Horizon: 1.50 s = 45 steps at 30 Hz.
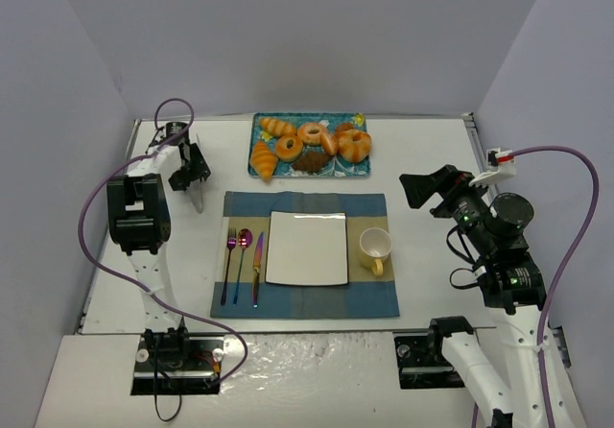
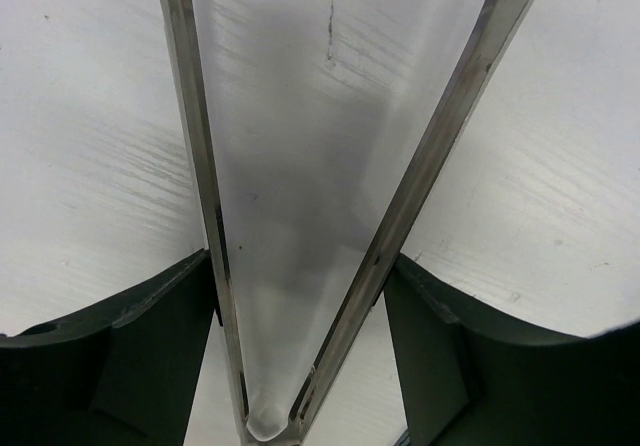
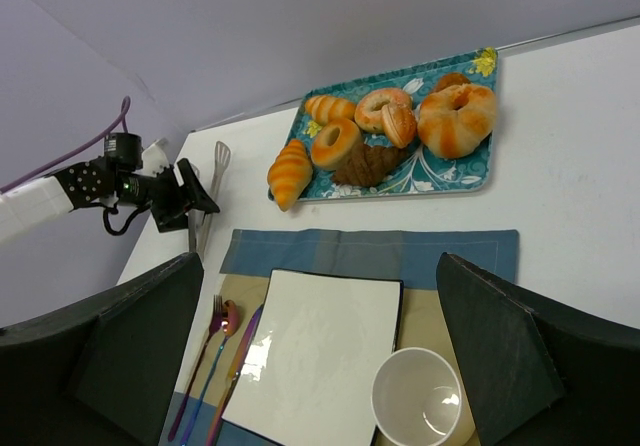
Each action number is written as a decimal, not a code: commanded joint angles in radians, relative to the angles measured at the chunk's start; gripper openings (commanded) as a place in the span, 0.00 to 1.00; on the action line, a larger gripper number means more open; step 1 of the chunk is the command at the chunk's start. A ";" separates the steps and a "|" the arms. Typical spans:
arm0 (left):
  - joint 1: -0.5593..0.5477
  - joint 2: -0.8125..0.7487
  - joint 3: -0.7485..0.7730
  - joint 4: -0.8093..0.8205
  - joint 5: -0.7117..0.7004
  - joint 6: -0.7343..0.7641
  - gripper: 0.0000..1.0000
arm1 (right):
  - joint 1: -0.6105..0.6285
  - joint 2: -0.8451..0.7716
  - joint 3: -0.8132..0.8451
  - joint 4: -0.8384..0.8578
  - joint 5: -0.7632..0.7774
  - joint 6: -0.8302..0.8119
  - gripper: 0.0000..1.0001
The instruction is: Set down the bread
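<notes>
Several breads lie on a blue patterned tray (image 1: 357, 121) at the back: an orange croissant (image 1: 263, 162) at its front left corner, doughnuts (image 1: 313, 132) and a dark brown pastry (image 1: 311, 160). The tray (image 3: 480, 171) and the croissant (image 3: 290, 174) also show in the right wrist view. A white square plate (image 1: 307, 248) sits bare on the placemat. My left gripper (image 1: 189, 171) is left of the tray; its fingers (image 2: 170, 316) touch both arms of metal tongs (image 2: 450, 136), which stay spread. My right gripper (image 1: 422, 190) is open and empty, raised at the right.
A blue and tan placemat (image 1: 305, 207) holds the plate, a cream cup (image 1: 375, 247) at its right, and a fork, spoon and knife (image 1: 242, 265) at its left. Grey walls close in the back and both sides.
</notes>
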 commanded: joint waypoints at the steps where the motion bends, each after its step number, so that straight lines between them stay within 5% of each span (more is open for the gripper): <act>1: 0.004 -0.114 -0.015 0.024 0.052 -0.024 0.60 | 0.000 0.006 0.006 0.070 -0.007 -0.013 1.00; 22: -0.046 -0.361 -0.030 -0.040 0.025 0.001 0.52 | 0.000 0.026 0.005 0.086 -0.026 -0.008 1.00; 45: -0.260 -0.559 -0.006 -0.142 -0.020 0.110 0.48 | 0.000 0.028 -0.022 0.101 -0.035 -0.002 1.00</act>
